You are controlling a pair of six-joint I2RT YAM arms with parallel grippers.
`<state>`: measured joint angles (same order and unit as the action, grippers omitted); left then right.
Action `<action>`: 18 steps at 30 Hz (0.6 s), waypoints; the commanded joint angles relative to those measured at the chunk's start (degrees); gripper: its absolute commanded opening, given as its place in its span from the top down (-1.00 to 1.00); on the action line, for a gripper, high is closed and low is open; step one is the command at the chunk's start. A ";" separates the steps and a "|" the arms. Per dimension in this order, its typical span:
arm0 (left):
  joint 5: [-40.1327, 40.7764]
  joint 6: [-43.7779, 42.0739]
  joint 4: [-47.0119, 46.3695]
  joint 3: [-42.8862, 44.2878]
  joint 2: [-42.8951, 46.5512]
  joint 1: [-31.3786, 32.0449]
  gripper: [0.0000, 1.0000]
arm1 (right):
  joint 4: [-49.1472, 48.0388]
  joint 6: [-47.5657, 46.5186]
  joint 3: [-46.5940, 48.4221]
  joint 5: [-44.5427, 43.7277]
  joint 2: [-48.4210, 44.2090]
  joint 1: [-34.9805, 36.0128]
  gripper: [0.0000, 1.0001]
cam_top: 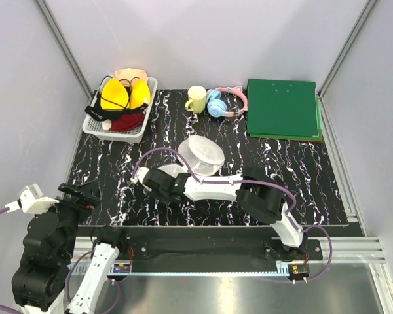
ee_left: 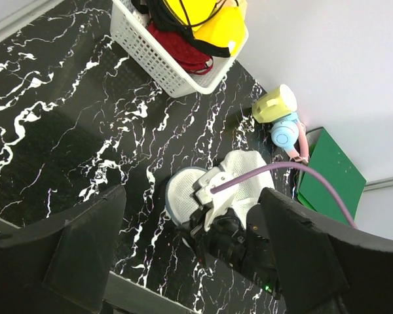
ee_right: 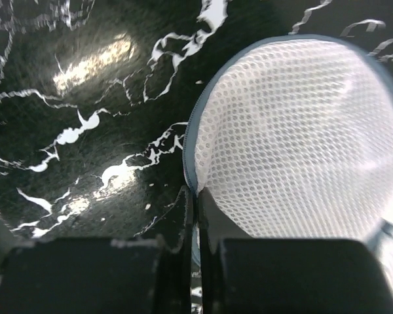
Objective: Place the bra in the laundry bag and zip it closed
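At the near left corner of the black, white-veined counter [cam_top: 118, 171], the left fingers [cam_top: 82, 194] hang spread wide apart and released, with nothing between them; in the left wrist view they frame the scene from either side. Further back on the left stands a white slatted basket [cam_top: 139, 128], and the bra [cam_top: 122, 95] lies in it, its yellow cups uppermost over a dark red garment [cam_top: 126, 122], well apart from both arms. Near the middle of the counter sits the laundry bag [cam_top: 204, 154], unzipped, one mesh dome tilted up and the other lying flat towards the left. The right fingers [ee_right: 185, 219] are clenched on the rim of the flat half, its blue-grey edge running in between them. Behind the bag, by the back wall, a pale yellow mug [cam_top: 196, 99] stands just beside blue and pink headphones [cam_top: 219, 104], and a green board [cam_top: 283, 108] lies at the far right.
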<state>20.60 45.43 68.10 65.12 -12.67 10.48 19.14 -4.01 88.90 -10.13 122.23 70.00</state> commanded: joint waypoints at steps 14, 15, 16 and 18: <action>-18.83 -3.68 -11.05 -2.36 -4.38 0.24 -0.53 | -6.61 36.33 -3.00 15.64 -35.98 -14.50 1.00; -19.97 -3.77 -11.32 -2.89 -5.08 0.24 -0.50 | -8.40 37.83 -9.12 16.54 -37.67 -15.76 1.00; -22.77 -3.77 -11.75 -4.38 -6.22 0.24 -0.49 | -9.11 39.24 -11.45 16.72 -40.38 -16.55 1.00; -27.16 -3.86 -13.33 -5.96 -7.28 0.24 -0.46 | -9.64 40.04 -17.67 16.90 -42.86 -18.05 1.00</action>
<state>4.36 43.00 60.16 62.15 -15.97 10.48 11.79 27.86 82.21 1.74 81.73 53.91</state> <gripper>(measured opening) 0.746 0.020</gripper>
